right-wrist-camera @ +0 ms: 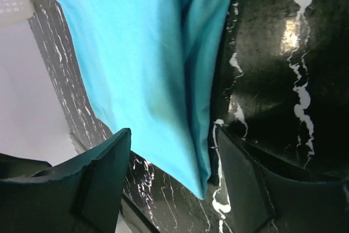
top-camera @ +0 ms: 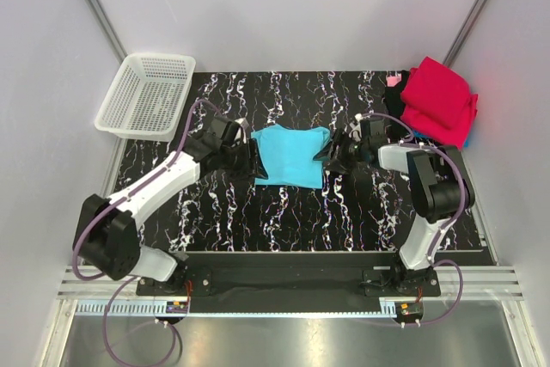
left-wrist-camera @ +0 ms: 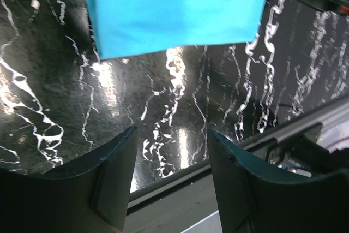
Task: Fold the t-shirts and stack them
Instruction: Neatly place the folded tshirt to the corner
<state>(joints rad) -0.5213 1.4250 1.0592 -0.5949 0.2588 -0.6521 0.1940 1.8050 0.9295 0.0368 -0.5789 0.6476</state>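
A folded turquoise-blue t-shirt [top-camera: 292, 155] lies flat in the middle of the black marbled table. My left gripper [top-camera: 252, 161] sits at its left edge, open and empty; in the left wrist view [left-wrist-camera: 172, 156] the shirt [left-wrist-camera: 174, 9] lies beyond the fingertips. My right gripper [top-camera: 327, 154] sits at the shirt's right edge, open, with the shirt's corner [right-wrist-camera: 163, 80] between its spread fingers but not pinched. A crimson red shirt [top-camera: 438, 100] lies on top of a stack at the back right, with black and blue cloth showing under it.
A white plastic mesh basket [top-camera: 146, 94] stands at the back left, partly off the table [top-camera: 284, 221]. Grey walls close in the sides and back. The table's front rail shows in the left wrist view [left-wrist-camera: 180, 189].
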